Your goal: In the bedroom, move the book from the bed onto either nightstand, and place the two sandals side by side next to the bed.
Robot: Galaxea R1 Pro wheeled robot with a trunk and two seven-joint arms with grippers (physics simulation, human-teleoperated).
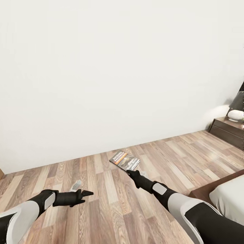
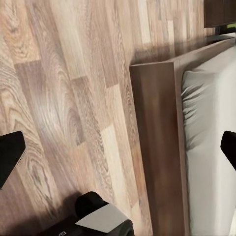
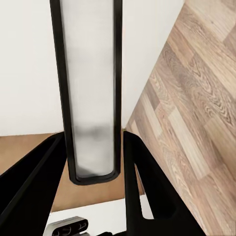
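The book, a thin paperback with an orange band, hangs above the wooden floor with my right gripper shut on its near edge. In the right wrist view the book runs edge-on between the two black fingers. My left gripper is open and empty, high over the floor; its fingertips stand far apart at the sides of the left wrist view. The bed's off-white mattress and dark frame lie at the lower right. The nightstand stands far right against the wall. The sandals are out of view.
A lamp sits on the nightstand. A plain white wall closes the far side, with open plank floor between it and the bed. Part of my right arm crosses beneath the left wrist camera.
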